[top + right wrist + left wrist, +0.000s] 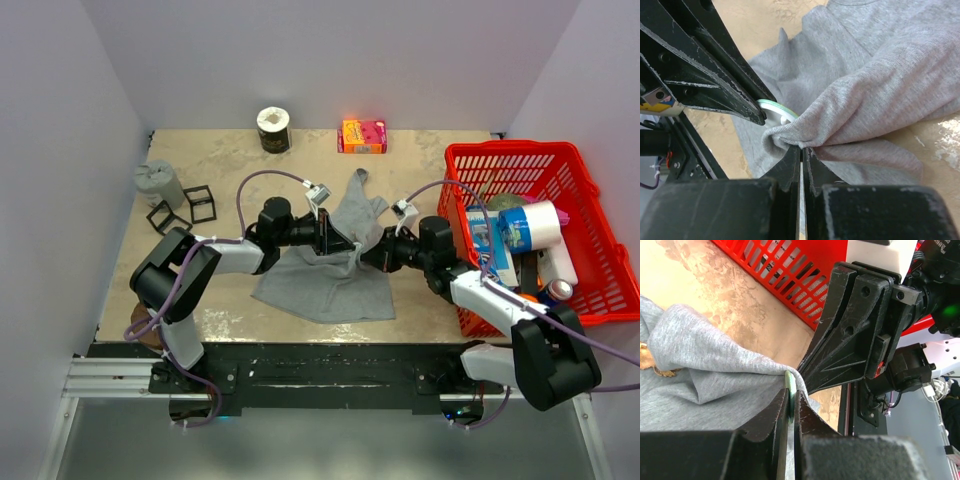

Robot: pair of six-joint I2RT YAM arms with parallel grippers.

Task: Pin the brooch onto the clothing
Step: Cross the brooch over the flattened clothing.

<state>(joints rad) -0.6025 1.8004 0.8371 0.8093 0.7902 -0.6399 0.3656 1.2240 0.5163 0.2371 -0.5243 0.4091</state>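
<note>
Pinching a raised fold of the grey tank top [865, 75] above the table [200, 160], the right gripper [802, 150] is clamped tight. The left gripper [790, 392], tip to tip with it, grips a thin pale-rimmed piece, apparently the brooch [788, 376] edge-on. The soft knit could slip free, or the pin could skate off the fold.

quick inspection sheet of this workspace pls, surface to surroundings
surface: beige marbled table
job's things: grey tank top bunched mid-table; brooch not certain, a pale round piece may be it
clutter: red basket full of items, pink box, tape roll, grey lump, black wire frames
end effectors: left end effector shut on the pale round piece; right end effector shut on a tank top fold
cables: purple cable looped above each arm
surroundings: plain white walls
</note>
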